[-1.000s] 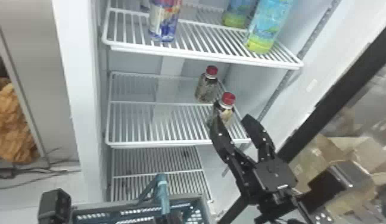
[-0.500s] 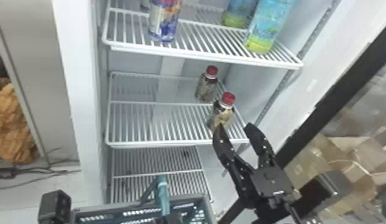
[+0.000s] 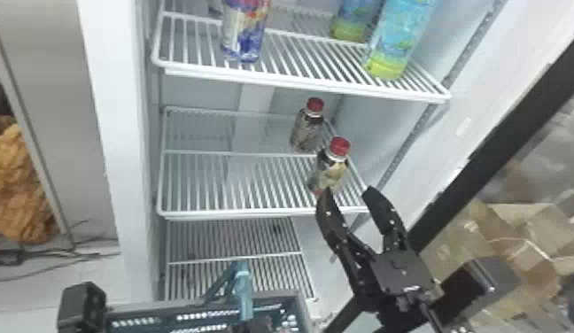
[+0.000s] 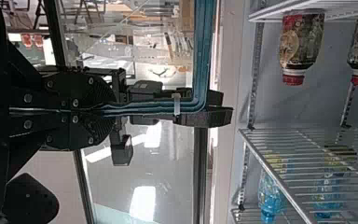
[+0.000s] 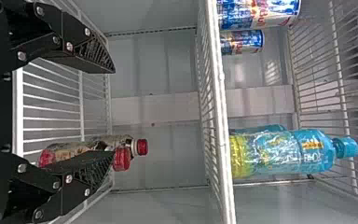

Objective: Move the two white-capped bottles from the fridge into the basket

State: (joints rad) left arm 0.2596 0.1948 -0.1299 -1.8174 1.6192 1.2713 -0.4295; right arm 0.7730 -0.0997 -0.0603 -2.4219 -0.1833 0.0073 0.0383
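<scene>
Two dark bottles with red caps and white neck rings stand on the fridge's middle shelf: the front bottle (image 3: 329, 172) and, behind it, the back bottle (image 3: 307, 129). Low in front of them is my right gripper (image 3: 349, 192), open; one fingertip overlaps the front bottle's base in the head view. In the right wrist view my right gripper (image 5: 114, 112) has nothing between its fingers, and one finger hides part of the bottles. My left gripper (image 3: 255, 327) is at the basket (image 3: 301, 305). In the left wrist view my left gripper (image 4: 107, 111) is shut beside the teal basket handle (image 4: 154, 106).
Above the bottles, the upper shelf (image 3: 299, 84) bears a can (image 3: 245, 35) and blue-green bottles (image 3: 399, 42). A lower shelf (image 3: 237, 254) lies beneath. The fridge's side wall (image 3: 388, 128) runs close beside the bottles, and a black door edge slants along the right.
Compared with a second ago, my right gripper sits slightly lower, a little below the front bottle, and its wrist has shifted. It remains open. The bottles stand where they were.
</scene>
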